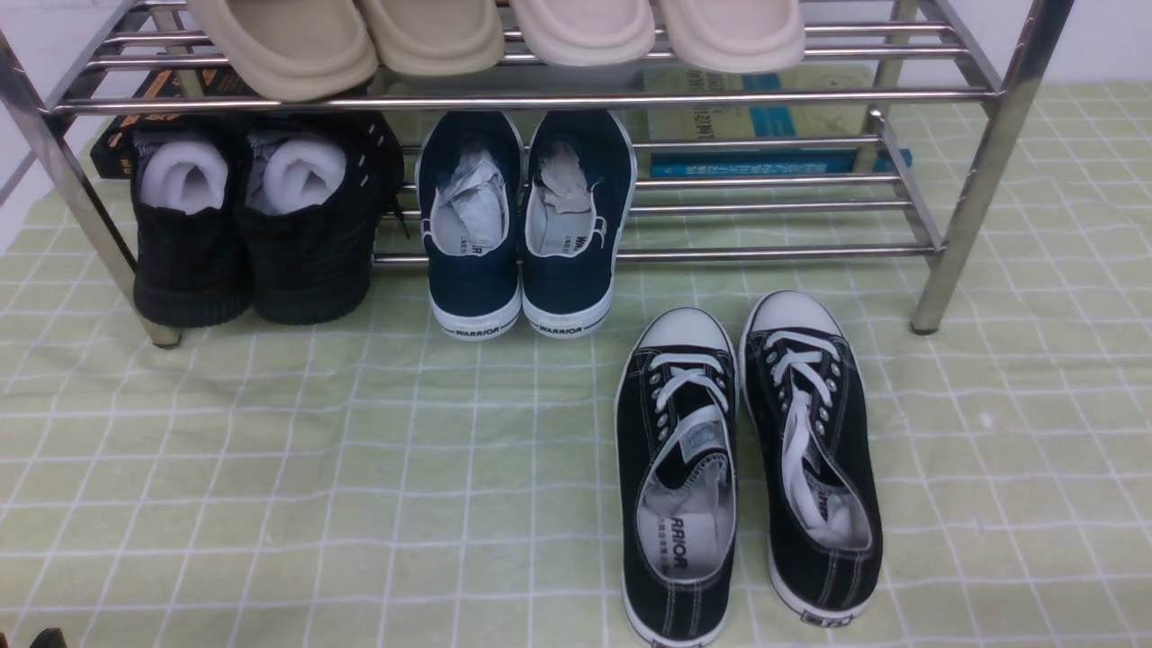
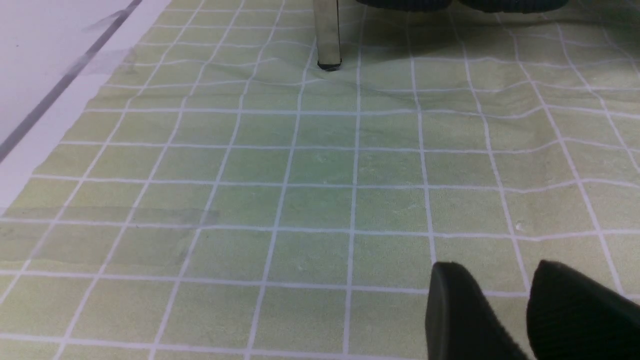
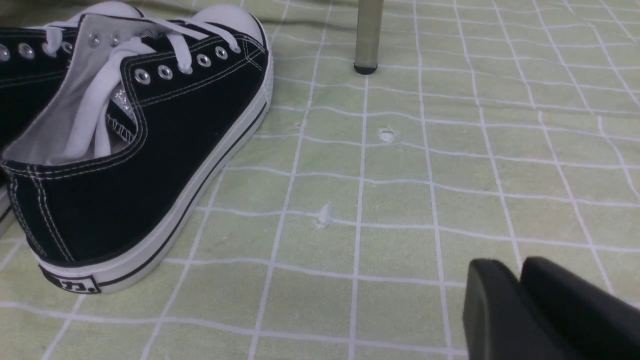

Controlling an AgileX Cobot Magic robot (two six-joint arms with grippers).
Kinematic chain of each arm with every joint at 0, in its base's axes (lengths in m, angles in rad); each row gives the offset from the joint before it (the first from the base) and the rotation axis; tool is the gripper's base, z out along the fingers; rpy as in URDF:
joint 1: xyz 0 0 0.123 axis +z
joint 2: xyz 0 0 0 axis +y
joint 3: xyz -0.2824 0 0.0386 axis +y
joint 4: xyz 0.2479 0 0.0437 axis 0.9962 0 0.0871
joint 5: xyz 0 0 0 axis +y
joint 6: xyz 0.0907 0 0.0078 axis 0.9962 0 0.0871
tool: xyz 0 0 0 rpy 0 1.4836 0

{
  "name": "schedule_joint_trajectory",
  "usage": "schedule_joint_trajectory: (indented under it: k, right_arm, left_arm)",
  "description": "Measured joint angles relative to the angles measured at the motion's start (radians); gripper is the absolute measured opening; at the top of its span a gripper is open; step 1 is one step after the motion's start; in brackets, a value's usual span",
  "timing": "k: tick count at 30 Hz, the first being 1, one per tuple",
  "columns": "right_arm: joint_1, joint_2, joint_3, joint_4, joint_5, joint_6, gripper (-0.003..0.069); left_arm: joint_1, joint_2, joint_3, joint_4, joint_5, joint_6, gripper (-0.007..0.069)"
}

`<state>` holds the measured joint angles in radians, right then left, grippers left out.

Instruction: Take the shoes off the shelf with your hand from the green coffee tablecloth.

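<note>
The pair of black canvas sneakers [image 1: 747, 459] with white laces and toe caps stands on the green checked tablecloth [image 1: 270, 468], in front of the chrome shelf [image 1: 540, 99], toes toward it. In the right wrist view the nearer sneaker [image 3: 150, 150] lies off to the side of my right gripper [image 3: 510, 267], which is shut, empty and low over the cloth. My left gripper [image 2: 495, 270] is slightly open and empty over bare cloth, with a shelf leg [image 2: 327, 35] ahead. Only the left gripper's fingertips show in the front view.
Navy WARRIOR slip-ons [image 1: 522, 225] and black knit high shoes [image 1: 252, 225] sit on the lower tier. Beige slippers [image 1: 432, 36] lie on the upper tier. A shelf leg [image 3: 367, 35] stands beyond the right gripper. The cloth's edge [image 2: 45, 150] meets white table.
</note>
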<state>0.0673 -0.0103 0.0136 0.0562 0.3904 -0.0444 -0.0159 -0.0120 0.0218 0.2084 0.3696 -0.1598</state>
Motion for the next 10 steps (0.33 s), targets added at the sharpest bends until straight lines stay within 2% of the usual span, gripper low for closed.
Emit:
schedule_joint_trajectory:
  k: [10]
  right_arm:
    - [0.000,0.000,0.000,0.000,0.000,0.000,0.0115]
  left_arm:
    - [0.000,0.000,0.000,0.000,0.000,0.000,0.0242]
